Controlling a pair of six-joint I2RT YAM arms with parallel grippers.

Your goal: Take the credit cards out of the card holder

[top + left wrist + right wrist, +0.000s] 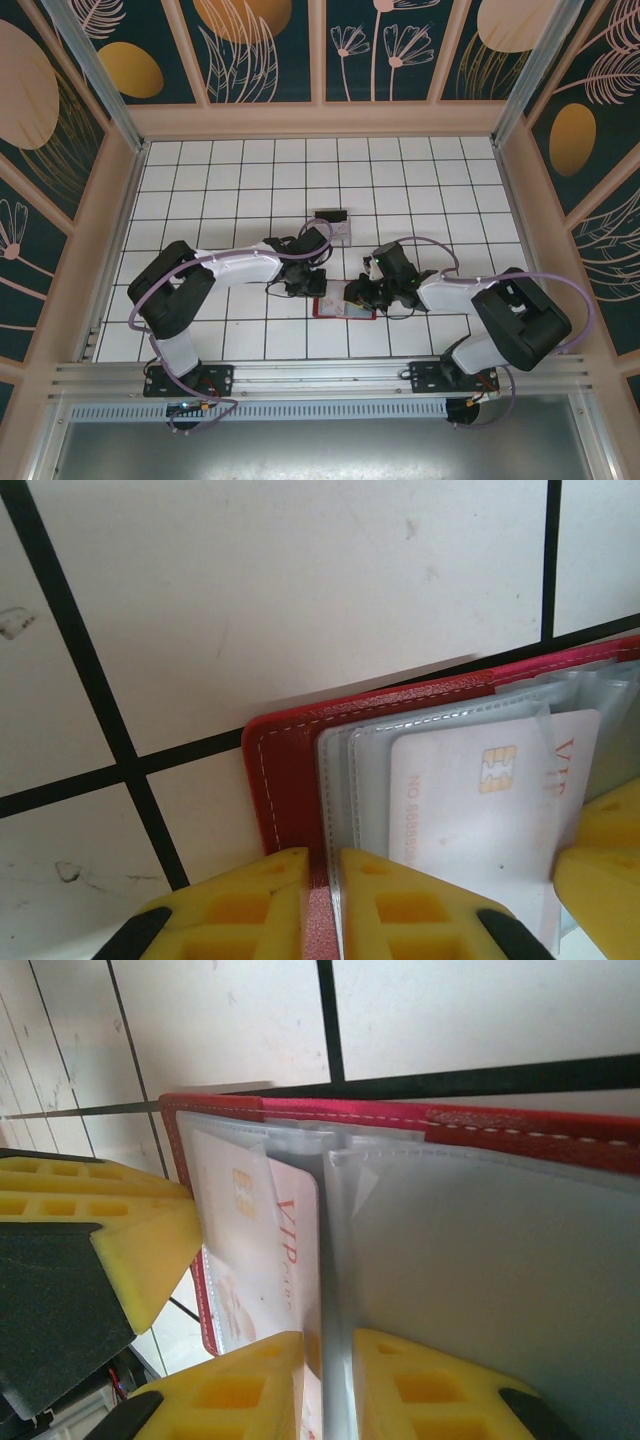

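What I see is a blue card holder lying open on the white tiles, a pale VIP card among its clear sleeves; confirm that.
Wrong colour: the card holder is red, not blue, as the left wrist view shows. Otherwise right: open on the white tiles, pale VIP card among clear sleeves.

The left gripper (322,880) clamps the red card holder (285,780) beside its pale credit card (470,810).

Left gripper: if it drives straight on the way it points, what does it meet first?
The card holder: its red cover sits between the left gripper's fingers. Beyond that, probably the tiled table.
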